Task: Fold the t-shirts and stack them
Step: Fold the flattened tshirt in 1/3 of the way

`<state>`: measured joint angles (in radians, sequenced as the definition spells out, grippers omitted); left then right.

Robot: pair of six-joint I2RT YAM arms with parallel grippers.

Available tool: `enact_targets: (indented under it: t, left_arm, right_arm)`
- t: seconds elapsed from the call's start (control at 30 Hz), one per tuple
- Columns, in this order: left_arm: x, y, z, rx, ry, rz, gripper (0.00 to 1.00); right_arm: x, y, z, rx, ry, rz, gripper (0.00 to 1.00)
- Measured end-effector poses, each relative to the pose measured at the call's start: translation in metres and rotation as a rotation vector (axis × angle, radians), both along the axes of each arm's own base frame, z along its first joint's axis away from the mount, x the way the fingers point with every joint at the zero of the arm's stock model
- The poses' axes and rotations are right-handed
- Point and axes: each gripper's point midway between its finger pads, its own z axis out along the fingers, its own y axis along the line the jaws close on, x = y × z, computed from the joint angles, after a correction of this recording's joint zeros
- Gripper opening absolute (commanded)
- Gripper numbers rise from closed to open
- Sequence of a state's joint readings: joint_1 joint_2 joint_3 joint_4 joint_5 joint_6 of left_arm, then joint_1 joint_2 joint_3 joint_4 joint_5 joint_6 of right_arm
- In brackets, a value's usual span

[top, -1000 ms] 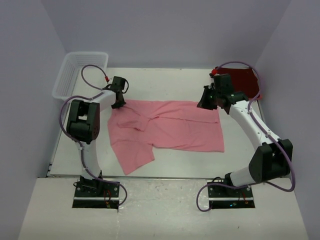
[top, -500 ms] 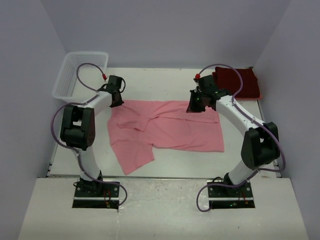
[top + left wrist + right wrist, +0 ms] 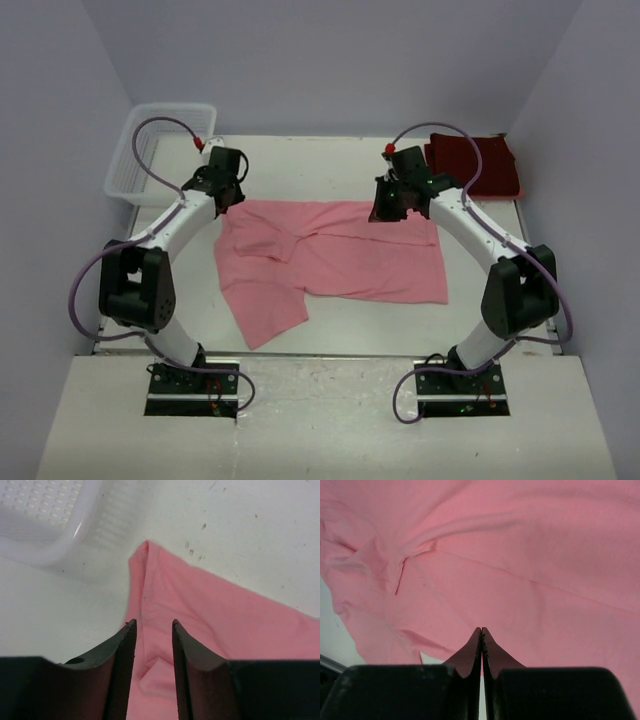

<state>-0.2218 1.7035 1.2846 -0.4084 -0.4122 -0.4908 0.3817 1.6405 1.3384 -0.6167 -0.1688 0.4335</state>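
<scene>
— White table (image 3: pixel 330 165) under plain grey walls, and the pink t-shirt (image 3: pixel 350 260) takes up most of its middle. How far along would you say?

— Roughly halfway, I'd judge. The pink t-shirt lies spread out but loose. One part juts out at its near left, and a flap is turned in across its left half. It is no neat rectangle yet.

— And the maroon t-shirt (image 3: pixel 485 165)?

— It sits beyond the pink t-shirt's far right corner, apart from it, in a compact pad that looks folded. That one seems finished.

— So nothing is stacked.

— No. The pink t-shirt needs its folds, and then one shirt goes on the other. The basket (image 3: pixel 125 170) stands off the pink t-shirt's far left corner and plays no part for now.

— And the grippers?

— The left gripper (image 3: pixel 153 625) hovers at the pink t-shirt's far left corner. Its jaws are parted, with cloth showing under the gap but nothing pinched. The right gripper (image 3: pixel 481 630) is over the pink t-shirt's far edge, right of the middle. Its fingers are pressed together, and I see no cloth caught between them.
</scene>
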Motion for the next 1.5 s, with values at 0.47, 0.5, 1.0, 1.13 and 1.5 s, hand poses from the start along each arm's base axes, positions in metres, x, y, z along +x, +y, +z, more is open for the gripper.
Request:
enact_targets:
  t: [0.47,0.5,1.0,1.13,1.5]
  left_arm:
    - [-0.088,-0.019,-0.014,-0.177,-0.001,-0.064,0.57]
    - [-0.092,-0.022,-0.022,-0.194,0.014,-0.077,0.57]
    - [-0.101,-0.036,-0.081,-0.252,0.132,-0.117,0.57]
    - [-0.106,-0.031,-0.092,-0.249,0.151,-0.103,0.57]
    - [-0.103,-0.031,-0.106,-0.279,0.148,-0.116,0.55]
  right_arm:
    - [-0.016,0.01,0.071,0.058,-0.171,0.033,0.0]
    - [-0.019,0.012,0.072,0.063,-0.176,0.038,0.0]
    - [-0.038,0.014,0.052,0.03,-0.148,0.052,0.0]
    - [-0.038,0.014,0.05,0.028,-0.145,0.052,0.0]
    - [-0.041,0.013,0.043,0.023,-0.132,0.053,0.0]
